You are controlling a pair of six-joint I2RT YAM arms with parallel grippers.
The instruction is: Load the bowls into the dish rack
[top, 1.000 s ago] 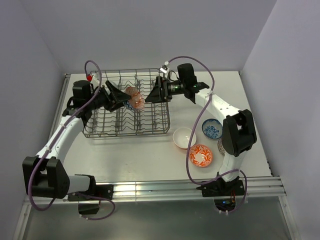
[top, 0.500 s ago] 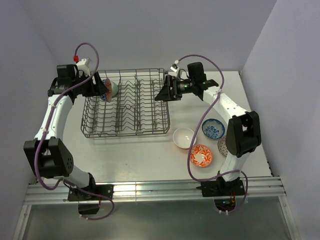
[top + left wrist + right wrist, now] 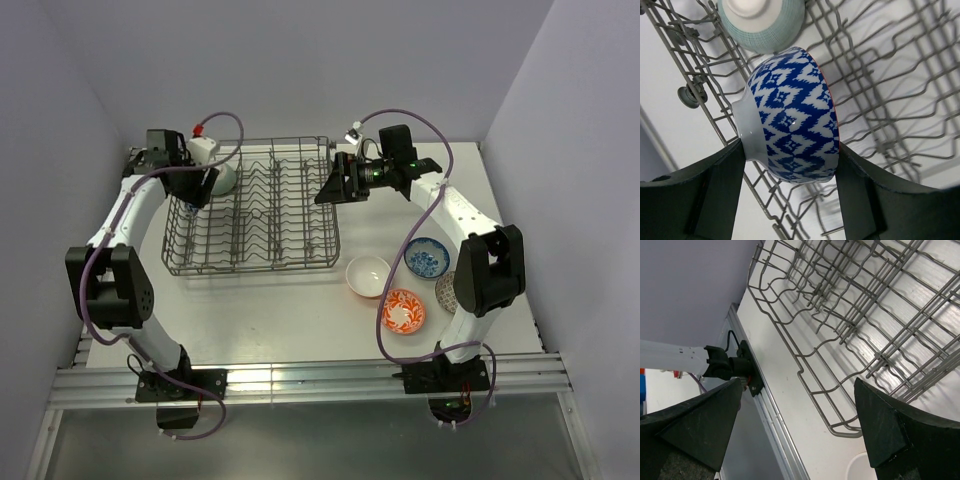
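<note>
My left gripper (image 3: 790, 152) is shut on a bowl (image 3: 792, 115) with a blue-and-white diamond outside and a red-orange rim. It holds the bowl on edge over the tines at the far left end of the grey wire dish rack (image 3: 255, 215), next to a pale green bowl (image 3: 762, 20) that stands in the rack (image 3: 222, 178). In the top view the left gripper (image 3: 195, 190) hides the held bowl. My right gripper (image 3: 330, 188) is open and empty above the rack's right edge (image 3: 840, 330).
On the table right of the rack lie a white bowl with an orange outside (image 3: 368, 275), a blue-white patterned bowl (image 3: 426, 258), a red-orange patterned bowl (image 3: 402, 310) and a grey-brown speckled bowl (image 3: 443, 292), which is half hidden behind the right arm.
My left arm has carried the bowl from the middle of the rack to its far left end, beside the green bowl. My right gripper has drawn back slightly to the right.
</note>
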